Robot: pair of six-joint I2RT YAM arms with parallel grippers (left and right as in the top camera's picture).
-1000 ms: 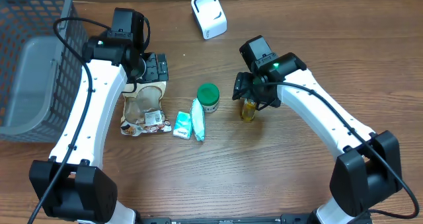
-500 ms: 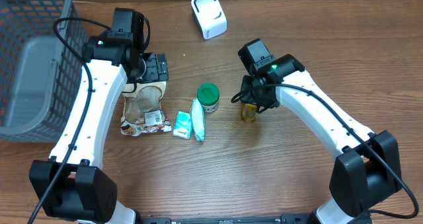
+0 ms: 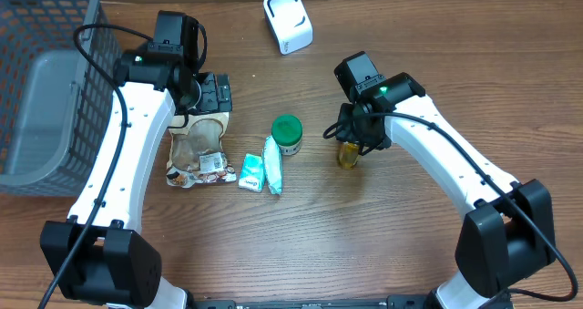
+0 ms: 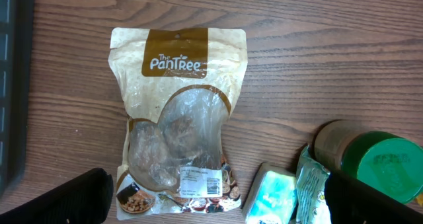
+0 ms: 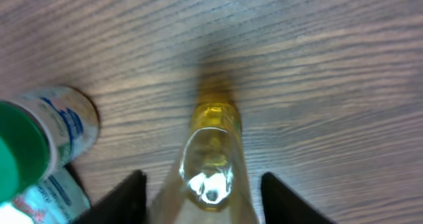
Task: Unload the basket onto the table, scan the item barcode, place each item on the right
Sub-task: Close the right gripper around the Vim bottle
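The small bottle of yellow liquid (image 3: 346, 153) stands upright on the desk (image 3: 401, 245), just right of the green-lidded jar (image 3: 288, 134). The right hand (image 5: 203, 199) is down over it, fingers (image 5: 125, 197) apart on either side of the bottle, with a sliver of wood showing at each side. Left of the jar lies a snack pouch (image 4: 178, 118). The left hand (image 3: 211, 97) hovers over the pouch's top end, spread wide and holding nothing. A white scanner (image 3: 288, 20) sits well behind the jar. Two small packets (image 3: 251, 172) lie beside the jar, between it and the pouch.
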